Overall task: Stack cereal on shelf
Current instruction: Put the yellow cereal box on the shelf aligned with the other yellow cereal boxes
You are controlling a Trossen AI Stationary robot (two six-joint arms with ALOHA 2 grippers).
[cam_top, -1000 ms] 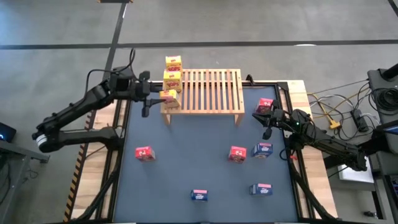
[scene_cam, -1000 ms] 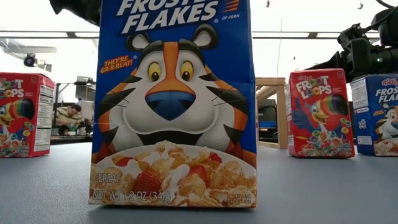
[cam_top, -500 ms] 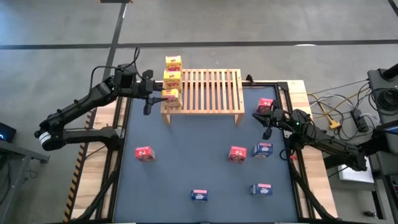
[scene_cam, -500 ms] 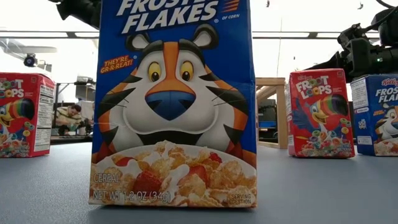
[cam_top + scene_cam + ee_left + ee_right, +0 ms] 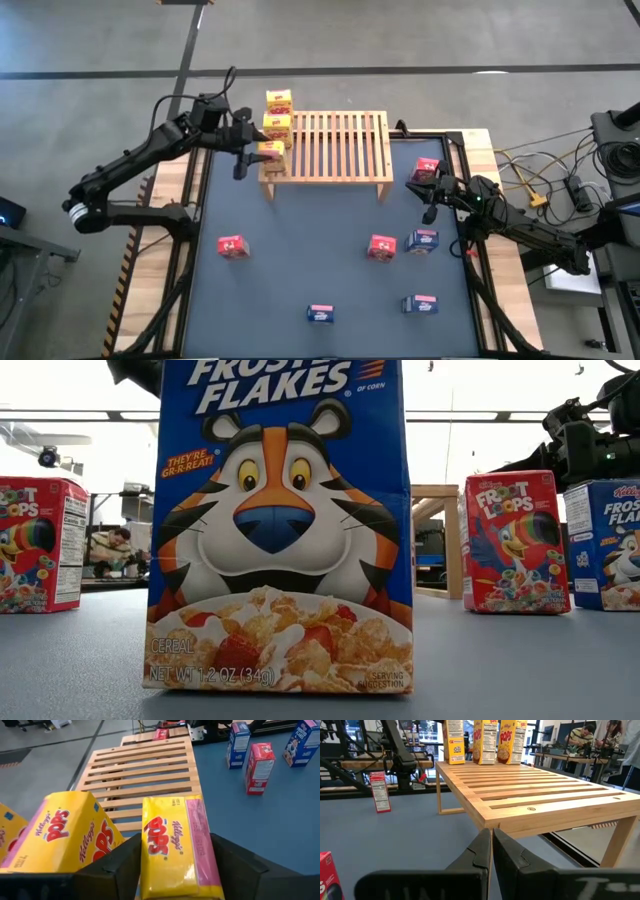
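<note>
Left gripper at the left end of the shelf, jaws spread to either side of the third yellow box, which stands on the slats; whether the pads touch it cannot be told, so the release is judged under way. The two other yellow boxes line that same end. Right gripper waits, jaws closed, near the desk's right edge. Red boxes and blue boxes stand on the matte desk. Boxes: glossy printed cardboard; shelf: pale slatted wood
</note>
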